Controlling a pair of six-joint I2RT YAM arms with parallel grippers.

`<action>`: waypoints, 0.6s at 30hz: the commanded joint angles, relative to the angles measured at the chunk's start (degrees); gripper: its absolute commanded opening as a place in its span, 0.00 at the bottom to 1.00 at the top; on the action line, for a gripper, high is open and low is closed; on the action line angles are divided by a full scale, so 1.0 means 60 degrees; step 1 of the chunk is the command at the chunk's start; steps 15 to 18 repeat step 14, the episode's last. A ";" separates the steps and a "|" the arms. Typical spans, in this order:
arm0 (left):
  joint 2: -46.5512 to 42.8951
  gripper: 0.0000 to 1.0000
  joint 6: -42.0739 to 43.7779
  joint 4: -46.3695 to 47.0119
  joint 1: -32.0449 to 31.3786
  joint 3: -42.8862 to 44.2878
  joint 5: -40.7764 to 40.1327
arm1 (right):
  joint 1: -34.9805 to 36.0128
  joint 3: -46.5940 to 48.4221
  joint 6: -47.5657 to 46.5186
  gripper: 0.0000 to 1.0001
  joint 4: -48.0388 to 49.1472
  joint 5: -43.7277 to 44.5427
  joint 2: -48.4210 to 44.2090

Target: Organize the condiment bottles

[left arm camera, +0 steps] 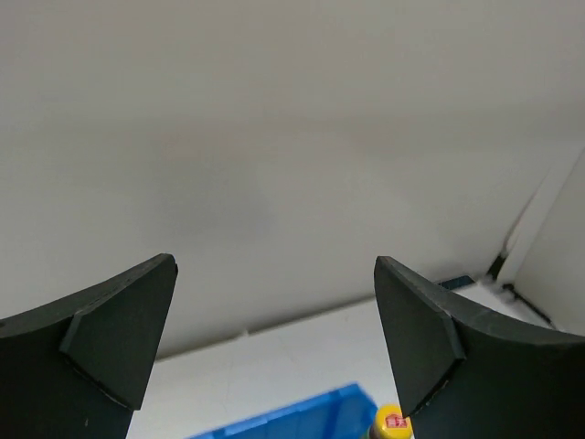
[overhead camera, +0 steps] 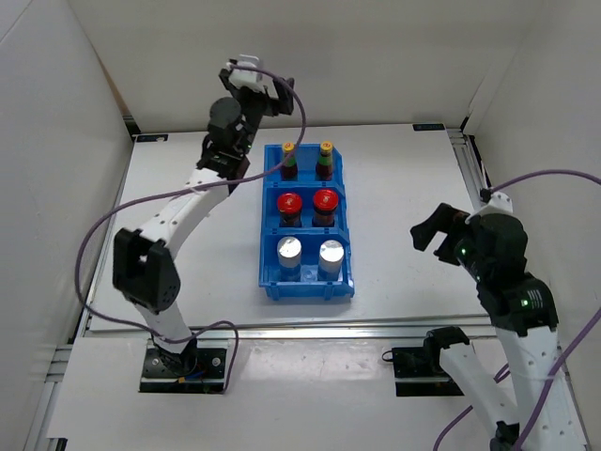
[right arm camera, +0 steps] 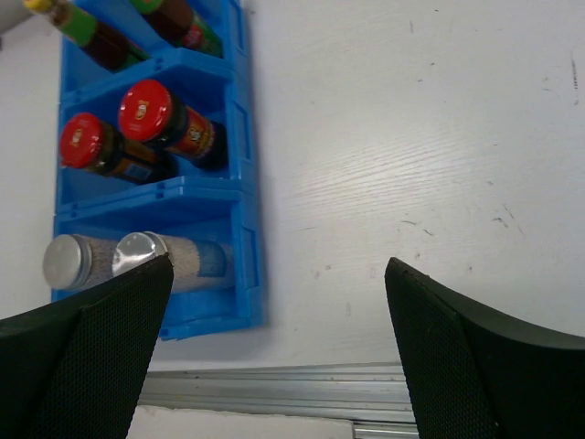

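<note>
Evidently sorted by kind, six condiment bottles stand in pairs in a blue three-compartment bin at the middle of the white counter. Two slim yellow-capped sauce bottles fill the far compartment, two red-lidded jars the middle one, and two silver-topped shakers the near one. No bottle shows on the bare counter, so the job looks finished or close to it.

The left end effector hangs raised beyond the bin's far left corner, its fingers spread wide with nothing between them. Its wrist camera catches only the wall, a band of white counter, a strip of blue rim and one yellow cap at the bottom edge of the view. The right end effector hovers over open counter to the right of the bin, well apart from it, likewise wide open and empty.

Both arms appear held clear of the bin, likely so that no finger brushes the tall sauce bottles, which would probably tip most easily.
</note>
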 commanded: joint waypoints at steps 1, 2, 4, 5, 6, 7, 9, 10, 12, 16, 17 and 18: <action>-0.1678 1.00 0.0205 -0.2582 -0.0032 0.0582 -0.0628 | -0.0035 0.0810 -0.0252 1.00 -0.0172 0.0700 0.0868; -0.2044 1.00 0.0205 -0.2999 -0.0032 0.0379 -0.0978 | -0.0035 0.0913 -0.0369 1.00 -0.0259 0.0702 0.1102; -0.3580 1.00 0.0409 -0.3557 -0.0032 -0.0829 -0.1346 | -0.0035 0.1133 -0.0473 1.00 -0.0260 0.0949 0.1718; -0.4209 1.00 0.0410 -0.3560 -0.0032 -0.1389 -0.1608 | -0.0035 0.1134 -0.0473 1.00 -0.0260 0.1270 0.2068; -0.5506 1.00 0.0410 -0.3690 -0.0032 -0.1961 -0.1611 | -0.0035 0.1221 -0.0560 1.00 -0.0260 0.1432 0.2202; -0.6143 1.00 0.0570 -0.3851 -0.0032 -0.2923 -0.1611 | -0.0035 0.1222 -0.0561 1.00 -0.0173 0.1550 0.2319; -0.7228 1.00 0.0659 -0.4946 -0.0032 -0.3560 -0.2049 | -0.0035 0.1222 -0.0779 1.00 0.0163 0.1639 0.2525; -0.8161 1.00 0.0920 -0.5372 -0.0032 -0.4013 -0.2486 | -0.0035 0.1222 -0.0882 1.00 0.0310 0.1639 0.2526; -0.9016 1.00 0.1083 -0.6192 -0.0032 -0.4571 -0.3044 | -0.0035 0.1222 -0.1116 1.00 0.0602 0.1507 0.2773; -1.0276 1.00 0.1800 -0.6196 0.0055 -0.5767 -0.3747 | -0.0035 0.1324 -0.1117 1.00 0.0604 0.1797 0.3051; -1.0276 1.00 0.1800 -0.6196 0.0055 -0.5767 -0.3747 | -0.0035 0.1324 -0.1117 1.00 0.0604 0.1797 0.3051; -1.0276 1.00 0.1800 -0.6196 0.0055 -0.5767 -0.3747 | -0.0035 0.1324 -0.1117 1.00 0.0604 0.1797 0.3051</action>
